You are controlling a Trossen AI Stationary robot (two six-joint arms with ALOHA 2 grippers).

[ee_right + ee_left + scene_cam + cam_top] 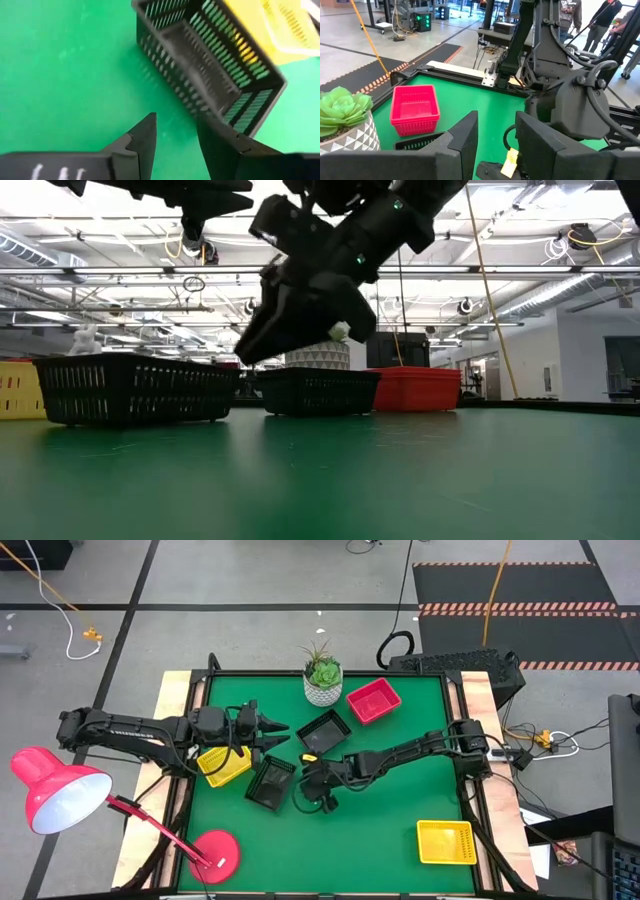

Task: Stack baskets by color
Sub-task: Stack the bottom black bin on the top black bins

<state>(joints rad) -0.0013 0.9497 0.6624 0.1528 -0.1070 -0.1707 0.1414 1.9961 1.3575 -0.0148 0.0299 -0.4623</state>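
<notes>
Two black baskets stand on the green mat: one [270, 782] left of centre, one [323, 732] farther back. A red basket [373, 700] sits at the far right, a yellow basket [224, 764] by the left edge, and another yellow one [446, 842] at the near right. My right gripper [298, 787] is open and slants down at the nearer black basket [210, 65], above the mat at about rim height [250, 350]. One of its fingers [220, 145] stands at that basket's near end. My left gripper [495, 145] is open and level above the mat's left side [278, 730], with nothing between its fingers. My right gripper has one finger in front of the black basket's near end wall [235, 120], coming from the table's right and slanting down. I cannot tell whether it touches the wall. The basket sits flat on the mat.
A white pot with a green plant [322, 680] stands at the mat's far edge. A red lamp with a round base [215, 852] stands at the near left corner. Bare mat lies in the near middle [340, 850]. People stand beyond the table [600, 20].
</notes>
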